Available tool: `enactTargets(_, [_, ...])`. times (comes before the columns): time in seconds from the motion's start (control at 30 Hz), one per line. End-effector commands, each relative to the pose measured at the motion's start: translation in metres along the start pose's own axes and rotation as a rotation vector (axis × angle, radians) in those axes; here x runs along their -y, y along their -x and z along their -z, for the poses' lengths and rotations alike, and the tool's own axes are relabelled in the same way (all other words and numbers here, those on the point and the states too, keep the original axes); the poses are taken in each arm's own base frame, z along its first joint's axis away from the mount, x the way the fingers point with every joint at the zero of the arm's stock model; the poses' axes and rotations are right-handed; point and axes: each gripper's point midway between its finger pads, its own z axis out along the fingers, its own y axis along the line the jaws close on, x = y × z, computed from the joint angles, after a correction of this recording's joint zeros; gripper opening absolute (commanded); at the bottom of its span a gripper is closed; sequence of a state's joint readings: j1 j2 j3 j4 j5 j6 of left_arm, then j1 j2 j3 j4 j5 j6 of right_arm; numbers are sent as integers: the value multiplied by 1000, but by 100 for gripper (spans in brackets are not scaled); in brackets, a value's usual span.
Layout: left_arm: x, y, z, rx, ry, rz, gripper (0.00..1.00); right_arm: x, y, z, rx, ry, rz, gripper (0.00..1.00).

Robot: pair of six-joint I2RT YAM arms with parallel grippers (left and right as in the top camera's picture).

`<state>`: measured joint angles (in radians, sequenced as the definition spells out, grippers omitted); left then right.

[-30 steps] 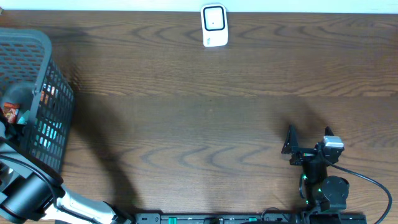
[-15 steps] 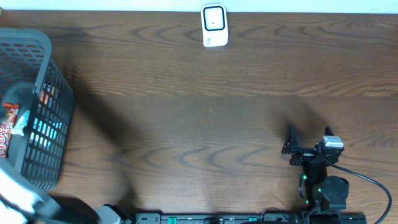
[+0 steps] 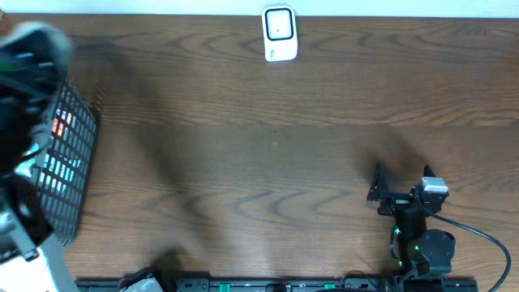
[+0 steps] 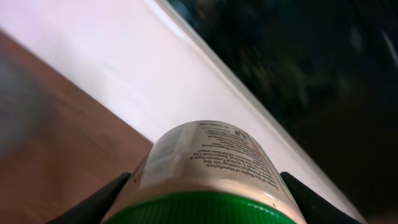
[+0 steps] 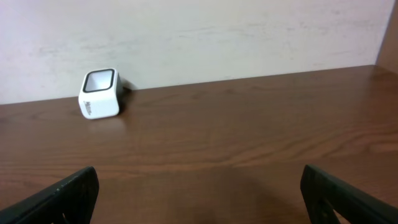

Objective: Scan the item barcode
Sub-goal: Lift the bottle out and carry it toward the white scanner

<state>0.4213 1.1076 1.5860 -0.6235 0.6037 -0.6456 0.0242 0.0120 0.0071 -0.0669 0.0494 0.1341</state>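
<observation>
As the left gripper (image 4: 202, 196) pinches a white-labelled, green-capped round bottle (image 4: 208, 155) at its view's bottom centre, cap toward the lens, long axis running up-frame, the right gripper (image 5: 199, 193) stands spread.

Overhead: soft, even light on the counter (image 3: 276, 162), with broad diffuse shadows at left; left arm (image 3: 20, 81) smeared by motion blur. Left wrist: bottle (image 4: 208, 155) fairly sharp, background blurred, dark upper right. Right wrist: bright, sharp.
</observation>
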Motion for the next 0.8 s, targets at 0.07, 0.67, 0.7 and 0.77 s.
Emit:
enactTargets(0.07, [2, -89, -61, -287, 34, -80, 62, 0, -1, 0, -3, -2, -14, 99])
enactTargets(0.67, [-90, -346, -147, -640, 789, 36, 62, 0, -1, 0, -3, -2, -14, 99])
enactTargets(0.7, [-91, -356, -147, -642, 811, 50, 62, 0, -1, 0, -3, -2, -14, 99])
enactTargets(0.77, [-95, -379, -147, -647, 860, 82, 62, 0, -1, 0, -3, -2, -14, 99])
